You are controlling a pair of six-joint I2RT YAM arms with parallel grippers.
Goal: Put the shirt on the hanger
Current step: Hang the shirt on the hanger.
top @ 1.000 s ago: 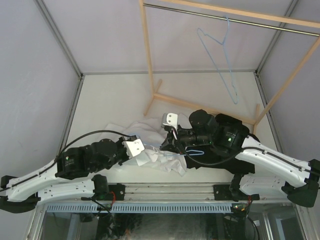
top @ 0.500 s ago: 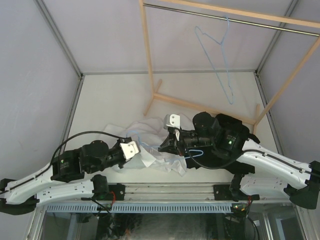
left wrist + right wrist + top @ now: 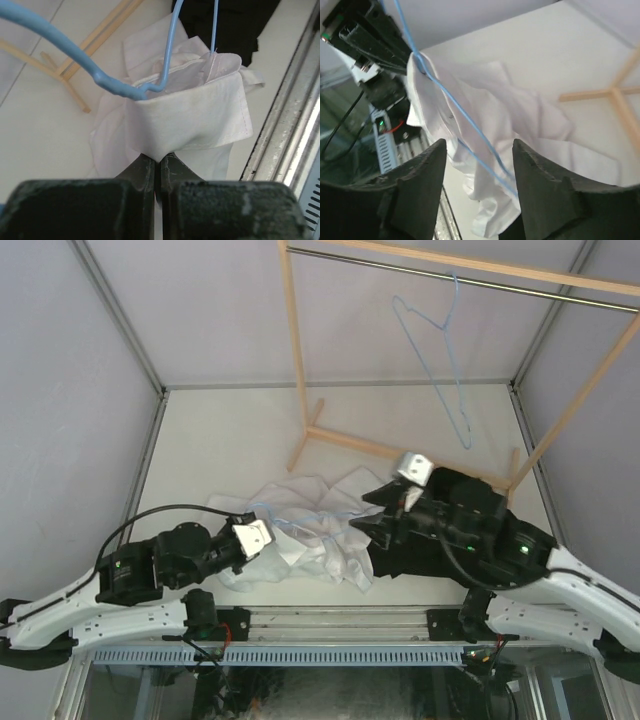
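Finds the right gripper [image 3: 368, 510] drawn back toward 3 o'clock since a second ago, off the shirt [image 3: 320, 535] and no longer shut: fingers [image 3: 420, 190] now spread wide, clamped on nothing. Finds the left gripper [image 3: 270, 533] almost where it was, still holding its pinch of cloth. Places the shirt as a crumpled white heap at the 6 o'clock side of the table [image 3: 230, 440], close to the near edge, between the two grippers. Shows, from the left wrist, both fingers pressed tight together on a folded edge of that white fabric, with the blue hanger [image 3: 100, 77] rising out of the fold toward 11 o'clock and a thinner stretch of its wire running up toward 12. Shows, from the right wrist, the same blue wire crossing the gap between the wide fingers, the shirt draped beyond toward 1 o'clock. Puts the black garment [image 3: 410, 565] at 4 o'clock of the shirt, just beside the white cloth. Sets the wooden rack [image 3: 295, 360] at 12 to 1 o'clock on the table, with a second blue hanger [image 3: 430, 370] hooked on its rail.
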